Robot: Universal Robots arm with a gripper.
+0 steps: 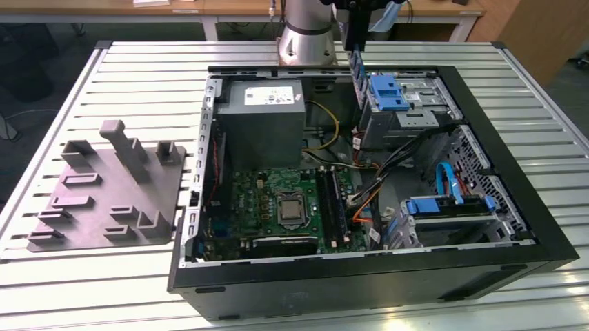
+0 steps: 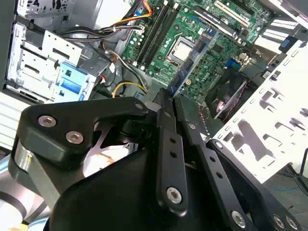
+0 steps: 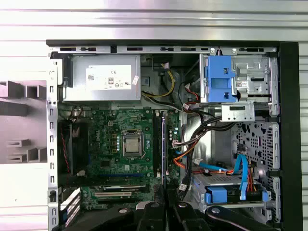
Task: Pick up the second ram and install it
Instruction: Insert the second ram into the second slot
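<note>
My gripper (image 1: 355, 49) hangs above the far edge of the open computer case (image 1: 515, 207), shut on the second ram (image 1: 357, 69), a narrow blue-green strip that points down from the fingers. In the second wrist view the second ram (image 2: 192, 60) sticks out from the closed gripper (image 2: 169, 98) over the green motherboard (image 2: 226, 53). In the first wrist view the second ram (image 3: 164, 154) shows edge-on past the gripper (image 3: 166, 199), in line with the long dark memory slots (image 3: 156, 139) beside the processor (image 3: 131, 143).
Inside the case are the grey power-supply box (image 1: 262, 107), blue drive brackets (image 1: 387, 93), and loose cables (image 1: 387, 165) next to the memory slots (image 1: 332, 203). A grey fixture plate (image 1: 101, 200) lies on the slatted table at the exterior view's left.
</note>
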